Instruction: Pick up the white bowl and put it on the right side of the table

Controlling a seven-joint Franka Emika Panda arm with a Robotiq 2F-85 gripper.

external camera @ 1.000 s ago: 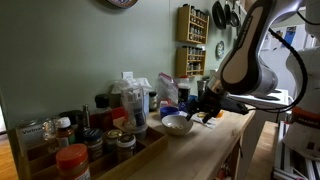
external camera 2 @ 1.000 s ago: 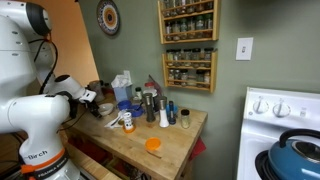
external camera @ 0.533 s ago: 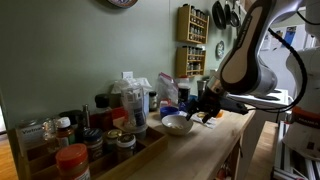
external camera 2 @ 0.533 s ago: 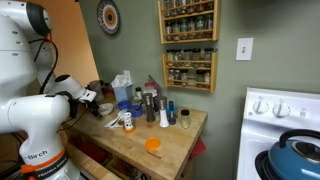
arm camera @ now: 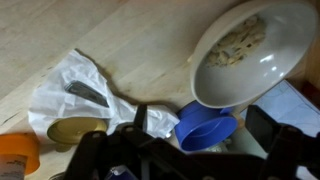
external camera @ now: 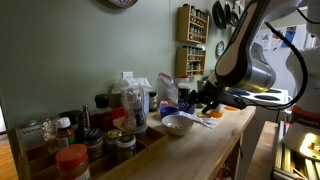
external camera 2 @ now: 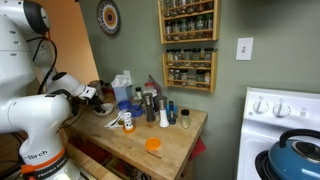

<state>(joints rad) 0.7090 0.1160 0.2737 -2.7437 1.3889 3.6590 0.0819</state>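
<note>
The white bowl [external camera: 177, 124] sits on the wooden table [external camera: 205, 150], off-white with a speckled tan inside. In the wrist view it lies at the top right [arm camera: 250, 55], with some tan food in it. My gripper [external camera: 207, 102] hovers just beside and above the bowl, open and holding nothing. In the wrist view its dark fingers [arm camera: 203, 122] stand apart over a small dark-blue bowl [arm camera: 208, 125] next to the white bowl. In an exterior view the gripper [external camera 2: 90, 95] is at the table's far end [external camera 2: 175, 150]; I can make out the white bowl there.
A crumpled white wrapper [arm camera: 80, 85], a tan lid [arm camera: 75, 130] and an orange item [arm camera: 15, 155] lie near the bowls. Jars and bottles [external camera: 125, 110] crowd the wall side. An orange object [external camera 2: 153, 145], spice jars [external camera 2: 165, 115] and a stove with blue kettle [external camera 2: 295, 155] stand further along.
The arm has shifted slightly and the gripper has drawn a little up and away from the white bowl. The bowl has not moved.
</note>
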